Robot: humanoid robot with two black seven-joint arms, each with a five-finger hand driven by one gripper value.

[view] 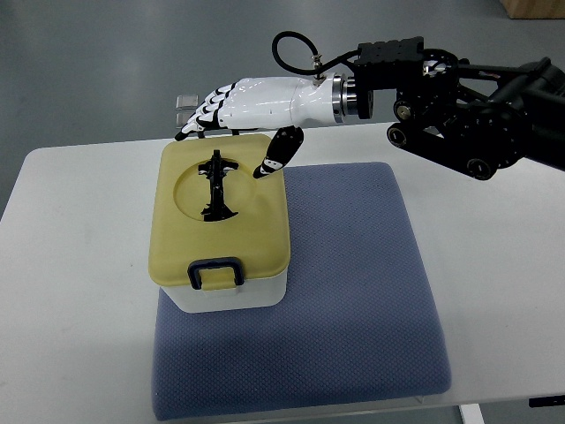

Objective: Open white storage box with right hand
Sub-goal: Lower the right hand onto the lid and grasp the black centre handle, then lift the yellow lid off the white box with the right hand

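A white storage box (231, 300) with a pale yellow lid (252, 231) stands on the left part of a blue-grey mat (353, 291). The lid has a round recess with a black folding handle (216, 186) and a dark clasp (216, 272) at its near edge. The lid lies closed on the box. My right hand (231, 134), white with black joints, reaches in from the right and hovers over the lid's far edge. Its fingers (199, 117) are stretched out to the left and its thumb points down toward the lid's far right corner. It holds nothing.
The box and mat sit on a white table (79, 265). The black right forearm and its cable (459, 97) hang over the table's far right. A small clear object (184, 108) lies beyond the table's far edge by the fingertips. Grey floor lies beyond.
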